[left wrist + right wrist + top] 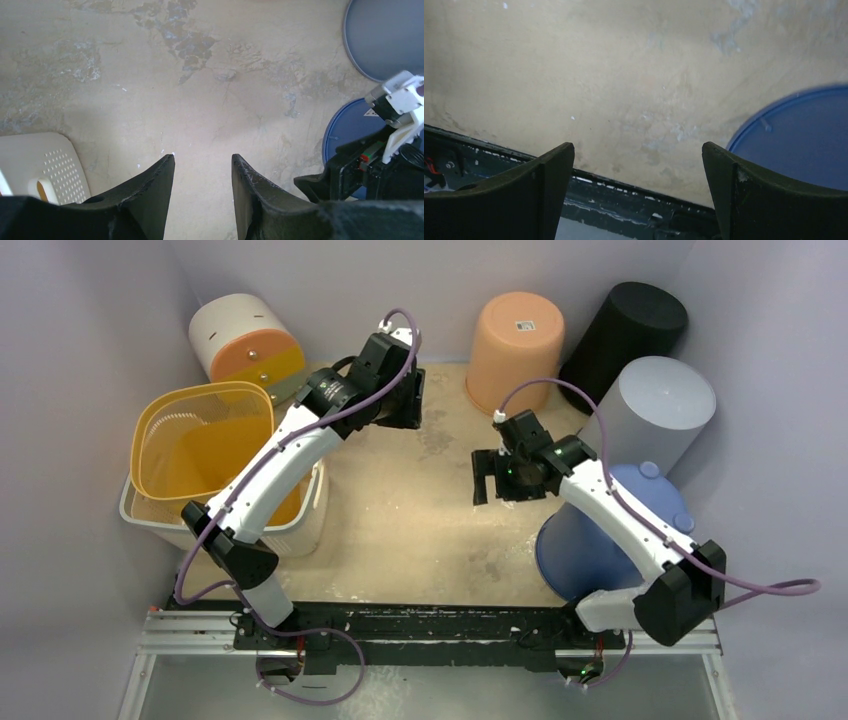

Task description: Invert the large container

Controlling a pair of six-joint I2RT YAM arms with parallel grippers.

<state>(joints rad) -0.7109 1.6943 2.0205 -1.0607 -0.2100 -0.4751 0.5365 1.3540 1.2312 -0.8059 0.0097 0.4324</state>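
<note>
Mouth-up at the desk's (420, 530) left, the yellow mesh basket (160, 455) is seen leftward of the narrowly parted left tool (202, 160), well apart from the wide-spread right tool (638, 147).

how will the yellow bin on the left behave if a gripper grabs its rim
Probably light: the yellow bin looks thin and see-through, so its rim may flex under a pinch. It sits tilted inside the white basket, so it could rock or drag that basket along.
</note>
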